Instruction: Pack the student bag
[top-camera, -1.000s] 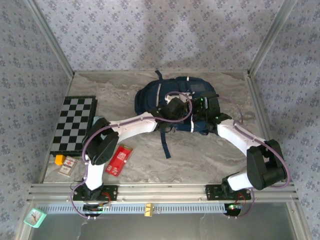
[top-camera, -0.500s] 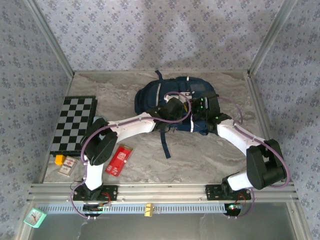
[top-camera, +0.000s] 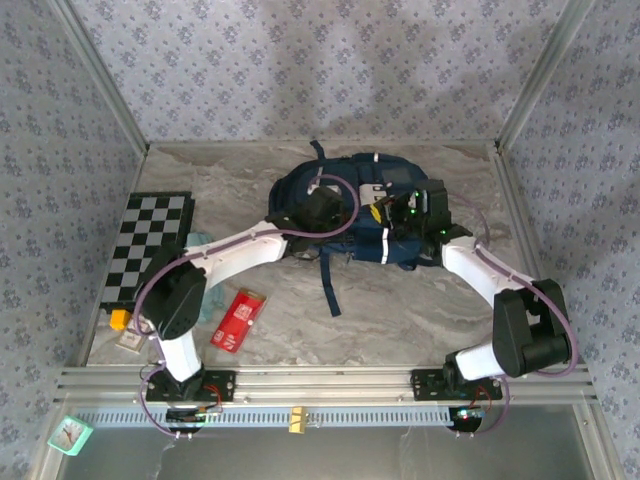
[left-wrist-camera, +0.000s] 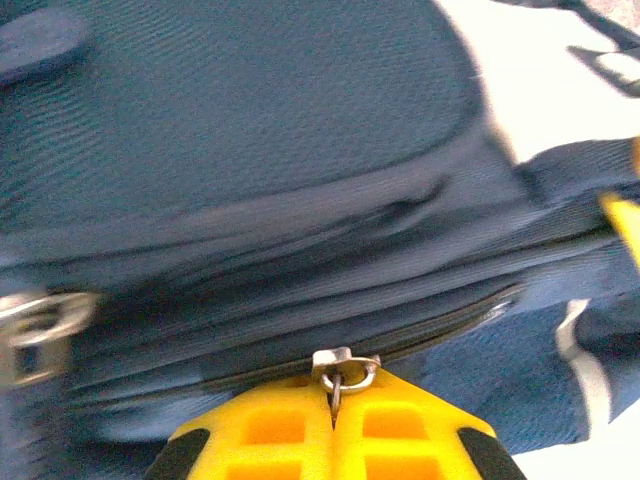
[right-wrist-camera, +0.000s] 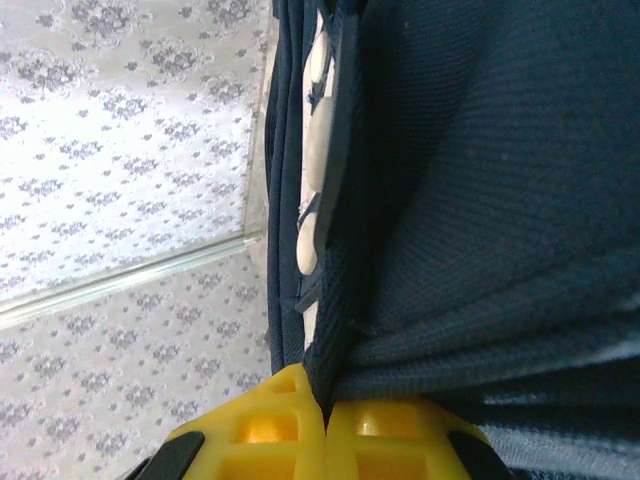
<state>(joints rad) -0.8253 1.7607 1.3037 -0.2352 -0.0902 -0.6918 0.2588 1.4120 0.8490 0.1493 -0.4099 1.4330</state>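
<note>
Pinching the zip pull (left-wrist-camera: 345, 365) on the bag (left-wrist-camera: 250, 120) with the left gripper (left-wrist-camera: 333, 410), likely to run it; clamping bag cloth in the right gripper (right-wrist-camera: 323, 405) to brace.

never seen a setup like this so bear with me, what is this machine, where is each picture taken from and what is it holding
These are two robot arms bolted at the near edge of a table, each ending in a two-finger gripper. The wide picture comes from a fixed camera above and behind them; the two close-ups come from wrist cameras, so the yellow blocks are fingers. On the table lie a navy student bag, a chessboard and a red packet. The left gripper is shut on the bag's zipper pull; the right gripper pinches a fold of its fabric.
</note>
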